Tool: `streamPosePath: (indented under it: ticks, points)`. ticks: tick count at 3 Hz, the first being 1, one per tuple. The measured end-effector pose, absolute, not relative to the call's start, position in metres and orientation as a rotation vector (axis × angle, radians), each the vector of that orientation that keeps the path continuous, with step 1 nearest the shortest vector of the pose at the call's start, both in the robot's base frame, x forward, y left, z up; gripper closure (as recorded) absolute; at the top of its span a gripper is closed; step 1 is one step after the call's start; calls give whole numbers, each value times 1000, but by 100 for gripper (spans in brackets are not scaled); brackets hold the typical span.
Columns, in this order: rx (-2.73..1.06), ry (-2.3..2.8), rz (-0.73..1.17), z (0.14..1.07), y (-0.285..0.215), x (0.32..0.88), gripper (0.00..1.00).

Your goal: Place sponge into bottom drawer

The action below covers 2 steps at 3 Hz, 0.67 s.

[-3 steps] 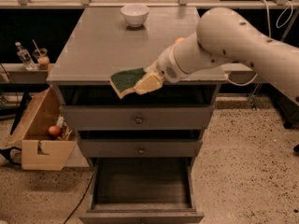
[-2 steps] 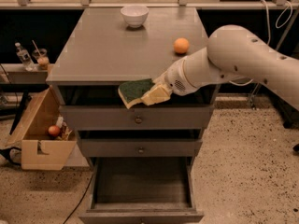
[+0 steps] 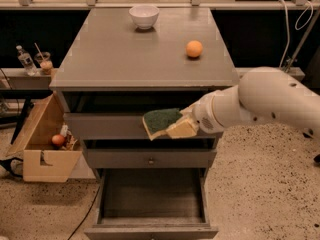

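Observation:
My gripper (image 3: 180, 126) is shut on the sponge (image 3: 160, 121), green scouring side up with its yellow foam edge showing. It holds the sponge in the air in front of the top drawer front, above the bottom drawer (image 3: 150, 199). The bottom drawer is pulled open and shows a dark interior with nothing visible in it. My white arm (image 3: 260, 101) reaches in from the right.
The grey cabinet top (image 3: 125, 59) carries a white bowl (image 3: 144, 15) at the back and an orange fruit (image 3: 194, 49) at the right. A cardboard box (image 3: 42, 144) with small items stands on the floor to the left. The middle drawer (image 3: 150, 159) is partly open.
The gripper with the sponge has moved down and to the right, from the cabinet's top edge to in front of the top drawer. The orange is now uncovered.

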State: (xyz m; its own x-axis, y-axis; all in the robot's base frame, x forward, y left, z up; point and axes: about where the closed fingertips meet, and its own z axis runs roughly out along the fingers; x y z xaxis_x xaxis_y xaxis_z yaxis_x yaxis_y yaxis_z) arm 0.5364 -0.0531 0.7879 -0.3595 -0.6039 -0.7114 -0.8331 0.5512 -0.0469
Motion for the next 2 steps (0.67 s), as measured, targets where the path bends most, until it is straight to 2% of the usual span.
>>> streamPosePath:
  ticks: [1, 2]
  points:
    - [-1107, 2170, 390, 744, -64, 519, 100]
    - [-1109, 2167, 391, 746, -63, 520, 100]
